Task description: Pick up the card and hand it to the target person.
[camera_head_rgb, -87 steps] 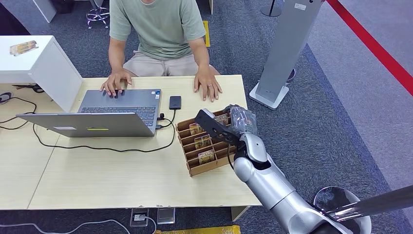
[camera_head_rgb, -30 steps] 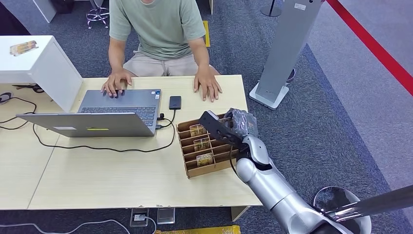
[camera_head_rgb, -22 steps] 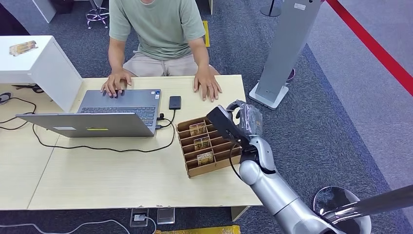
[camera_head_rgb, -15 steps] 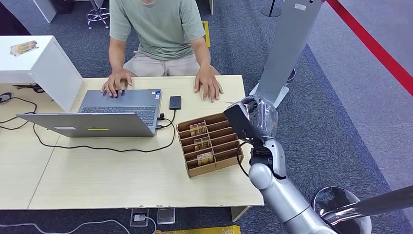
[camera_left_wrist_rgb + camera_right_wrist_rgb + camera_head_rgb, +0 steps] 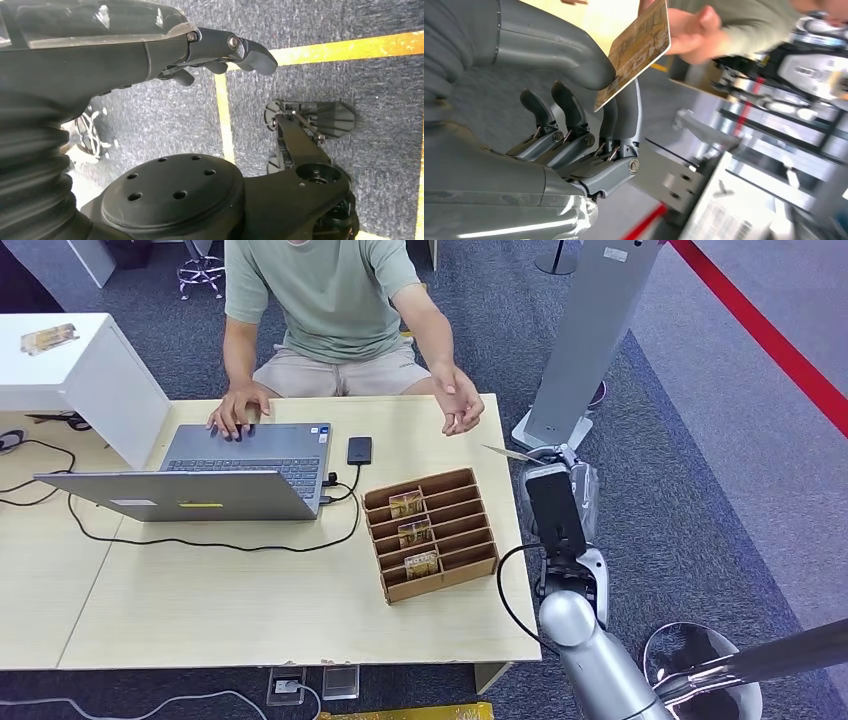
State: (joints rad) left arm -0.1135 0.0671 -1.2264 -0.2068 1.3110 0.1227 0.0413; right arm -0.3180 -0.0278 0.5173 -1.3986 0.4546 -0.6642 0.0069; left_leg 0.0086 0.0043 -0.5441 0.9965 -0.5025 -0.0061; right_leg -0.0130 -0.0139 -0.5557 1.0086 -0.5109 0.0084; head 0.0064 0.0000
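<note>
While the right hand point(image 5: 562, 472) hangs just off the table point(image 5: 250, 610) edge at about 3 o'clock from the wooden card rack point(image 5: 432, 533), it pinches the card point(image 5: 634, 51) between its thick thumb and fingers point(image 5: 624, 112), the other fingers curled loosely beneath. In the head view the card point(image 5: 508, 453) shows as a thin edge-on sliver sticking out of the hand toward 10 o'clock, pointed at the person's hand point(image 5: 458, 408). That hand is raised above the far corner of the table, palm turned up and fingers loosely apart, near the card but not touching it. In the right wrist view the card's patterned gold-brown face is tilted, with the person's hand point(image 5: 689, 30) blurred just beyond its far edge.

The rack stands on the table with three cards point(image 5: 414, 532) upright in its slots. At 10 o'clock from it lie a small black box and an open laptop point(image 5: 215, 475), on whose keyboard the person's other hand point(image 5: 236, 410) rests.

The left hand point(image 5: 220, 50) hangs over grey carpet with a yellow line point(image 5: 225, 125), its fingers stretched out and holding nothing.
</note>
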